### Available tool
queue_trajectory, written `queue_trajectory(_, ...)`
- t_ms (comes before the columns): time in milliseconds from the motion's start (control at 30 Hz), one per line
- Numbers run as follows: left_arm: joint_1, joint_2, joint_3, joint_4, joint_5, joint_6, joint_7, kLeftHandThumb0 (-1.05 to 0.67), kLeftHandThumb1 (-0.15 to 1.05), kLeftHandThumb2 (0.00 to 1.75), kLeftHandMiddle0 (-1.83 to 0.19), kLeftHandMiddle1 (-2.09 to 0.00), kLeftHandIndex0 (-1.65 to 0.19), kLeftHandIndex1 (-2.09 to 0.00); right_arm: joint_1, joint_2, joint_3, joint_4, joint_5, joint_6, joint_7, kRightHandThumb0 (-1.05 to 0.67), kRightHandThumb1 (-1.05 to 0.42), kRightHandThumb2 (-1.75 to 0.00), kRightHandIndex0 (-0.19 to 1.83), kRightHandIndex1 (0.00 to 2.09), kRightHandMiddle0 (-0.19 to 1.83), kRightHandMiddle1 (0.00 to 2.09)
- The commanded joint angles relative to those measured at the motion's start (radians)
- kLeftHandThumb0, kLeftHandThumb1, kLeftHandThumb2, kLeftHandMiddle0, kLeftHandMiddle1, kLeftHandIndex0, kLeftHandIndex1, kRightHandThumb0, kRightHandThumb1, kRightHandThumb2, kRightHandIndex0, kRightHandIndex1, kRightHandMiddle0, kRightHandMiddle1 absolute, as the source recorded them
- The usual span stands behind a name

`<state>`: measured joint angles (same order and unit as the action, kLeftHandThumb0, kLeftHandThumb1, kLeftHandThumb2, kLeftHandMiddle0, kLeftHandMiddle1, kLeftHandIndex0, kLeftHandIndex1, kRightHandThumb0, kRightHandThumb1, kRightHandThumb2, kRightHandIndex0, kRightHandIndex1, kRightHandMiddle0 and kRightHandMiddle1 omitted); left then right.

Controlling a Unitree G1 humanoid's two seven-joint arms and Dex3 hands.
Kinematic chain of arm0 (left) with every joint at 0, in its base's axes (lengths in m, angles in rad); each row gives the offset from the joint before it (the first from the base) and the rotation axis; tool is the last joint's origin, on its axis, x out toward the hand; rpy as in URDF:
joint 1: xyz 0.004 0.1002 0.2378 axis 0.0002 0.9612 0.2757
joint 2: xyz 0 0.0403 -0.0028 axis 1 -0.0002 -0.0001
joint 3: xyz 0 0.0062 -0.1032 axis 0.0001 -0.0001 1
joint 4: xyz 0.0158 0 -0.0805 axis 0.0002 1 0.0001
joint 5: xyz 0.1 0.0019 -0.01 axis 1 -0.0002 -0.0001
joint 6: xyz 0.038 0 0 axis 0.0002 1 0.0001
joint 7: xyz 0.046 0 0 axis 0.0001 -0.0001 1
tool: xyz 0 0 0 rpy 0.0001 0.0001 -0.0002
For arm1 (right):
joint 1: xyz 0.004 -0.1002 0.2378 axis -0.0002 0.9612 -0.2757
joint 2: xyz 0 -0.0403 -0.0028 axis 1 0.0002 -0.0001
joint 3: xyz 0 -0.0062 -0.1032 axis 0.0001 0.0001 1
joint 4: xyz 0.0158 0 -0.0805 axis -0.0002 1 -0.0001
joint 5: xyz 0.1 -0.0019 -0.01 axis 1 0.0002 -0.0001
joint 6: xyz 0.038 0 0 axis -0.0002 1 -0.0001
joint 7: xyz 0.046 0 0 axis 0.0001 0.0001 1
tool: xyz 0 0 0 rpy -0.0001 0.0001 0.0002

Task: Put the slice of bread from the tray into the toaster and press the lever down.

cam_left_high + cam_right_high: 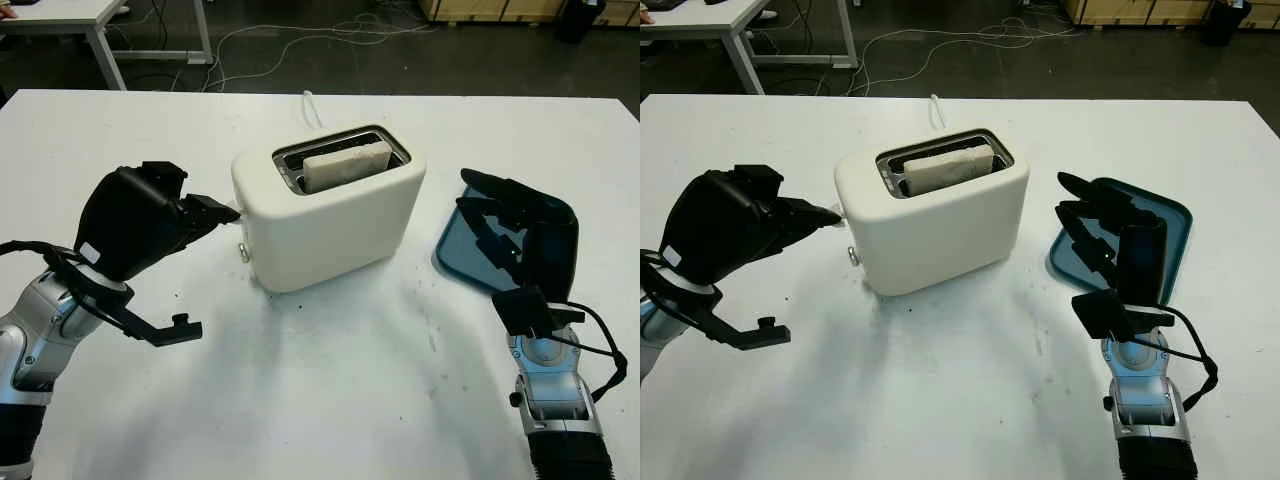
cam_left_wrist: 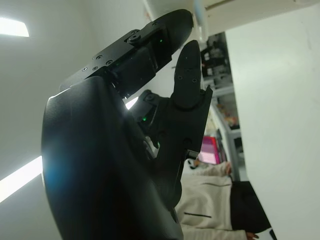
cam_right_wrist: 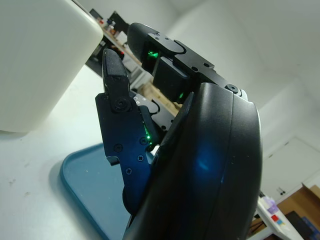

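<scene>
A cream toaster stands mid-table with the slice of bread upright in its slot, its top edge level with the rim. My left hand is nearly closed at the toaster's left end, fingertips touching or almost touching the end wall. A small knob sits just below them. My right hand is open and holds nothing. It hovers over the blue tray to the right of the toaster. The right wrist view shows the tray under the fingers, with the toaster close by.
The toaster's white cable runs back toward the table's far edge. Another table and floor cables lie beyond. In the left wrist view, a person in a white top is in the background.
</scene>
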<state>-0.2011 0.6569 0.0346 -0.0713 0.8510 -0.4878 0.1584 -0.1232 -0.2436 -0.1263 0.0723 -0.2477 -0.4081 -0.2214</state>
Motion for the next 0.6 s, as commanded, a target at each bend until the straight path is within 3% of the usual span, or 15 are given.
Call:
queue_trajectory(0, -0.014, 0.013, -0.014, 0.022, -0.003, 0.004, 0.007, -0.24, 0.92, 0.28, -0.92, -1.74, -1.12, -0.05, 0.007, 0.000, -0.004, 0.006, 0.006, -0.023, 0.003, -0.34, -0.92, -0.15, 1.06, 0.28, 0.97, 0.00)
queue_trajectory(567, -0.038, 0.014, -0.038, 0.063, -0.035, 0.019, -0.023, -0.23, 0.92, 0.32, -0.88, -1.75, -1.07, -0.02, 0.016, 0.012, -0.004, 0.007, 0.018, -0.027, 0.009, -0.37, -0.92, -0.15, 1.10, 0.27, 0.99, 0.00)
